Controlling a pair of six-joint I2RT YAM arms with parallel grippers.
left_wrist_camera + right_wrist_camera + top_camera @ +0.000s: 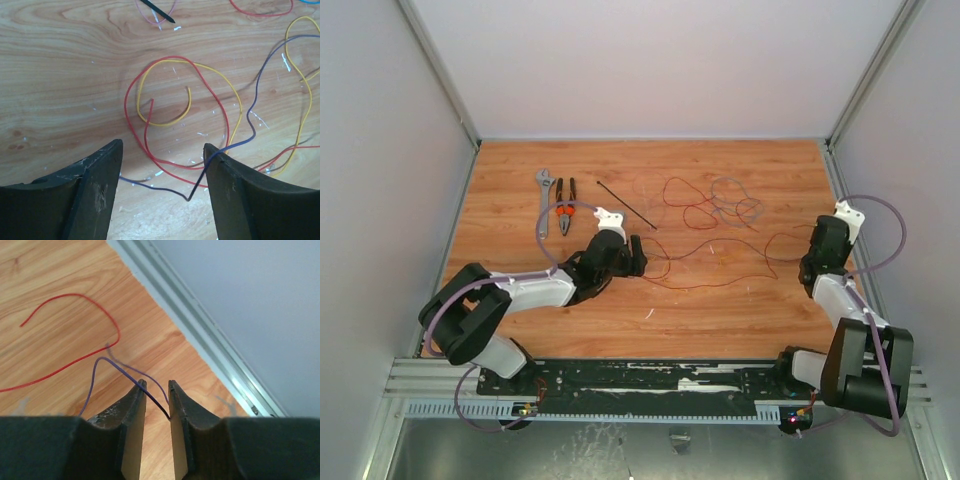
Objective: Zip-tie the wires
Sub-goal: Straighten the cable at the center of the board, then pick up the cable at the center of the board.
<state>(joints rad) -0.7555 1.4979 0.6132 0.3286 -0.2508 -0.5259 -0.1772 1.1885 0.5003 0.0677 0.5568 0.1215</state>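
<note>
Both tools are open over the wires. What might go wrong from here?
1. A purple wire runs through the right tool's narrow gap; retreating may drag it.
2. A purple strand is draped on the open left tool and may snag.
3. The wires lie scattered, so the zip tie may not gather them all.
</note>
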